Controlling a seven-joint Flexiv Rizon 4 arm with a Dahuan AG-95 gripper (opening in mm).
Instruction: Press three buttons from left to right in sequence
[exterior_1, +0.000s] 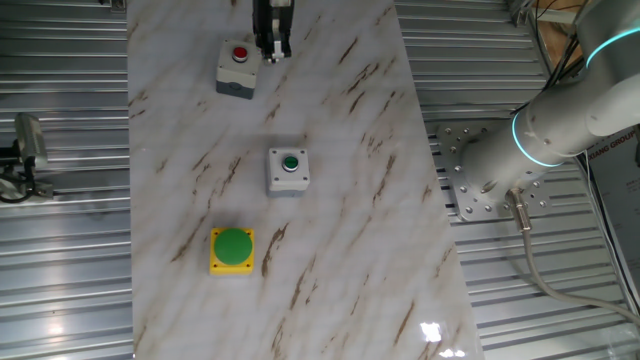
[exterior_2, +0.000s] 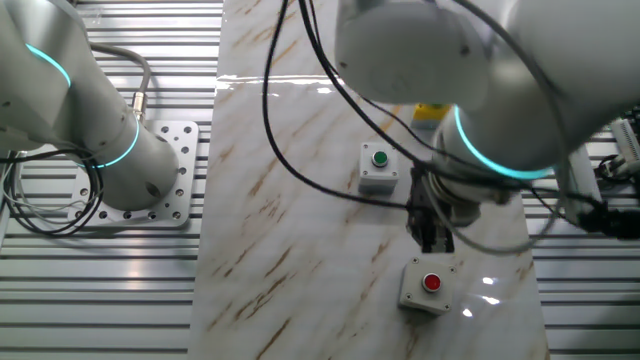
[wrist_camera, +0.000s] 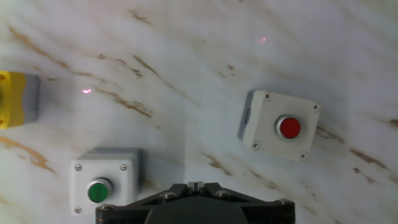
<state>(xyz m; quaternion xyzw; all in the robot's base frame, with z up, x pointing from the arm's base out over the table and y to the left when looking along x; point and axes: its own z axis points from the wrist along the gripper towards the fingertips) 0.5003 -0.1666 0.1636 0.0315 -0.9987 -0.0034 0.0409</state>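
Observation:
Three button boxes lie on the marble table (exterior_1: 330, 120). The grey box with the red button (exterior_1: 236, 66) is at the far end; it also shows in the other fixed view (exterior_2: 428, 287) and the hand view (wrist_camera: 283, 126). The grey box with the dark-green button (exterior_1: 289, 170) (exterior_2: 378, 168) (wrist_camera: 102, 184) is in the middle. The yellow box with the large green dome (exterior_1: 232, 249) is nearest; only its edge shows in the hand view (wrist_camera: 15, 99). My gripper (exterior_1: 272, 50) (exterior_2: 435, 238) (wrist_camera: 196, 185) hangs above the table beside the red-button box, not over it. Its fingertips touch each other, holding nothing.
The marble table top is flanked by ribbed metal flooring (exterior_1: 60, 250). The arm's base plate (exterior_1: 480, 180) stands beside the table's long edge. A cable (exterior_2: 300, 130) hangs along my arm.

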